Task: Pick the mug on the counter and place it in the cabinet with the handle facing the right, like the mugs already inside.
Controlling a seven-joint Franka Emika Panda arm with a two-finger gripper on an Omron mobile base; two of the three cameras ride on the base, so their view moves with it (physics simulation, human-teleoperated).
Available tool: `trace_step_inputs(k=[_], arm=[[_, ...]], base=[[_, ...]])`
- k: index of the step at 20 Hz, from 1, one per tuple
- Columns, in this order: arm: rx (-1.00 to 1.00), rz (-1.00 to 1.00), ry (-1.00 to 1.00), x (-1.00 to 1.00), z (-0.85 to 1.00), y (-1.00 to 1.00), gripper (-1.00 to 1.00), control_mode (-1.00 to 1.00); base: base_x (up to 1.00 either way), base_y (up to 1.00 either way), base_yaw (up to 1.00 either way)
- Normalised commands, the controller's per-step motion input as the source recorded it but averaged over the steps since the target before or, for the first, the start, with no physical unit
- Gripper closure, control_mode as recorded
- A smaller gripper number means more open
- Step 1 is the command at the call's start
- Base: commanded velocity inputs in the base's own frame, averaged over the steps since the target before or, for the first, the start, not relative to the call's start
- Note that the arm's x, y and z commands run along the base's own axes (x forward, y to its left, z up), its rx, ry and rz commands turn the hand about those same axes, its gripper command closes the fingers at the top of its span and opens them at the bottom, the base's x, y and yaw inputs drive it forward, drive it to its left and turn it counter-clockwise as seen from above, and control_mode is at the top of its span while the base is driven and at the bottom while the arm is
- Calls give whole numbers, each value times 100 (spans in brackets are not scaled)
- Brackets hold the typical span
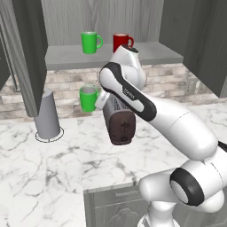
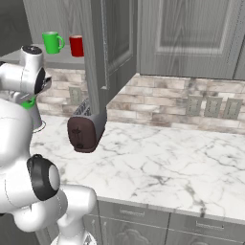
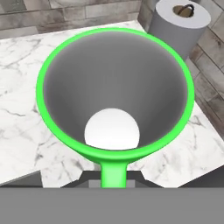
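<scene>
One green mug (image 1: 88, 98) hangs in the gripper (image 3: 113, 177), lifted clear of the counter (image 1: 40, 173).
Fingers clamped tight on its handle (image 3: 113, 170); beyond them, a grey paper-towel roll (image 3: 179, 26); above, the cabinet (image 1: 146, 53) with two mugs.

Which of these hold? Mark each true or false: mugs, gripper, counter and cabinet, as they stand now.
1. The small glossy green mug hangs in the shut gripper, clear of the white marble counter. True.
2. The dark grey wall cabinet holds two red mugs. False: one green shelf mug and one red mug.
3. A grey upright cylinder stands on the counter. True.
4. The dark brown toaster sits on the cabinet shelf. False: it stands on the counter.
</scene>
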Motion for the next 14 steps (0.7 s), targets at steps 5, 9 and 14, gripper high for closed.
trace_step_inputs(k=[5,9,14], arm=[[0,3,0,1,37,0,100,-100],[0,2,-1,0,31,-3,100,-100],[0,2,-2,0,30,-4,100,-100]], base=[[0,0,0],[0,0,0],[0,0,0]])
